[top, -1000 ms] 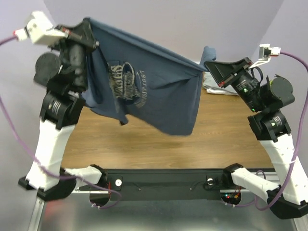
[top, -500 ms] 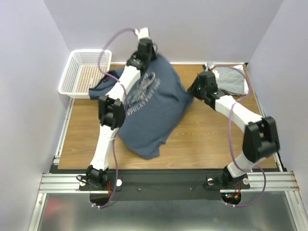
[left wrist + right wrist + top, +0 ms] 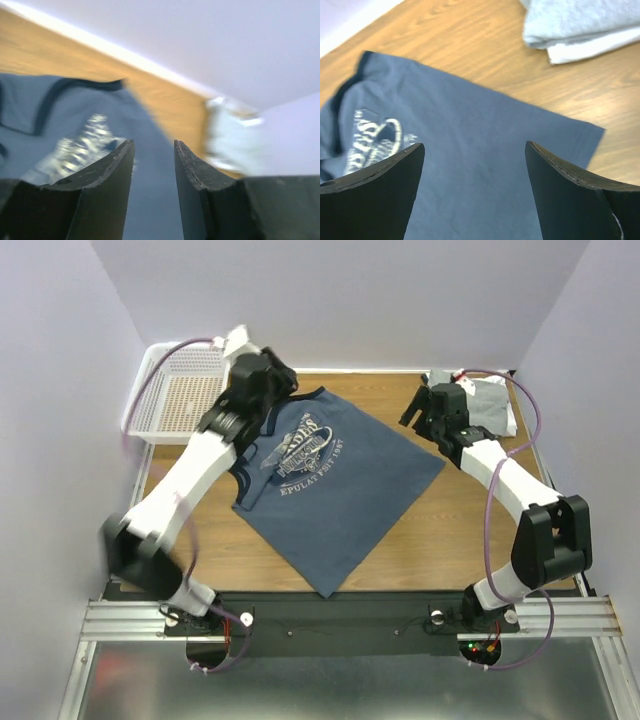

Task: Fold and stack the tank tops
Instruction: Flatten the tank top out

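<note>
Folding goes well only from a flat start; your left tool (image 3: 152, 146) and right tool (image 3: 474, 150) both gape empty over the navy tank top (image 3: 335, 485); grip matching edges, fold evenly.

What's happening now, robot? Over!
Left gripper open, right gripper open, both empty. Blue tank top spread on table, print up. Folded tops, basket off to the sides.

White mesh basket (image 3: 178, 400) at wooden table's (image 3: 440, 530) far-left corner.
</note>
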Controlling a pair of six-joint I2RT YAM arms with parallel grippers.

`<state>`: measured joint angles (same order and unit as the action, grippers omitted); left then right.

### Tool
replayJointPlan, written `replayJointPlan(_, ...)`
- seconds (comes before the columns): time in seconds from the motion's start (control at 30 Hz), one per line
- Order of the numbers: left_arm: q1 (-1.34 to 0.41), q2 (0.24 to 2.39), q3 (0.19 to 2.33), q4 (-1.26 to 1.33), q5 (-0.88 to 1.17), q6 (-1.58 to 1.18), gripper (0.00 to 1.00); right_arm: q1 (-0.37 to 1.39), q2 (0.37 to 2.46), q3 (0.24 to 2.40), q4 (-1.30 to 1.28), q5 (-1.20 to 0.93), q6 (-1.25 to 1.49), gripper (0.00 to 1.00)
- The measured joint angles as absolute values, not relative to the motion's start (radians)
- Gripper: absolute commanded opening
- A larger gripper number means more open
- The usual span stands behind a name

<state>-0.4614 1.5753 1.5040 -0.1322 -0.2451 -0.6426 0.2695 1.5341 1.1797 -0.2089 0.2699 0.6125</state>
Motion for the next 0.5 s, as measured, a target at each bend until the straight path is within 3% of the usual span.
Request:
replayJointPlan(0.1,-0.561,1.235,1.263,-0.039,-0.307,-0.784,0.45,0.27,1.537,1.146,-0.2,0.286,0.598,0.87)
replayJointPlan(0.2,-0.675,1.06,1.053,0.018,-0.338,-0.918,0.44,0.268,1.589,1.126,-0.204,0.287,0.58,0.84)
replayJointPlan(0.4,-0.973,1.196,0.657,-0.163,-0.352,-1.256,0.41,0.229,1.708,1.126,-0.209,0.234,0.531,0.82)
replayJointPlan(0.5,-1.162,1.206,0.598,-0.308,-0.351,-1.407,0.41,0.184,1.72,1.126,-0.209,0.219,0.514,0.82)
